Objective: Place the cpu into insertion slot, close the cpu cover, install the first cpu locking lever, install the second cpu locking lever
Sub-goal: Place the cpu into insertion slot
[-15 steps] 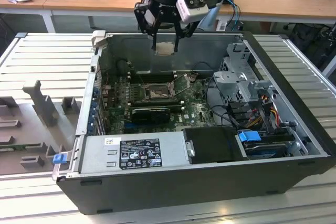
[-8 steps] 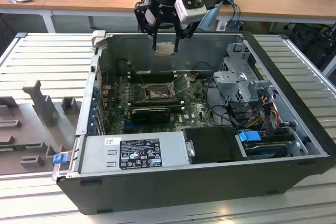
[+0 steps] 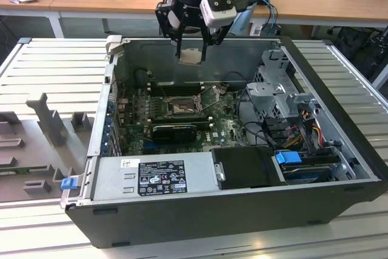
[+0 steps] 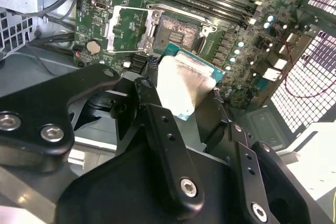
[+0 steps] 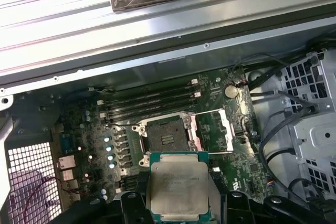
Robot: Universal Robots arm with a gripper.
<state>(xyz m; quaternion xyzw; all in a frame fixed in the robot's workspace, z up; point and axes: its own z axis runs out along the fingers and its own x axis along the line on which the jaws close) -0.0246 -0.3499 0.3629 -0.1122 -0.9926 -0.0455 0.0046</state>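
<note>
My gripper (image 3: 191, 53) hangs above the open computer case, shut on the cpu (image 3: 190, 57), a flat square chip with a pale metal face. In both wrist views the cpu (image 5: 177, 184) (image 4: 184, 85) sits between the black fingers (image 4: 149, 103). Well below it on the green board lies the insertion slot (image 3: 180, 108) (image 5: 165, 135) (image 4: 178, 32), a dark square socket with a silver rim, uncovered. The cpu cover (image 5: 212, 129) (image 4: 126, 27) is swung open, lying beside the socket on the drive-cage side.
Long black memory slots (image 5: 152, 100) run behind the socket, and a black card (image 3: 176, 130) lies in front of it. A grey power supply (image 3: 154, 177) fills the case's near side. The drive cage (image 3: 279, 89) and cables stand at the exterior view's right.
</note>
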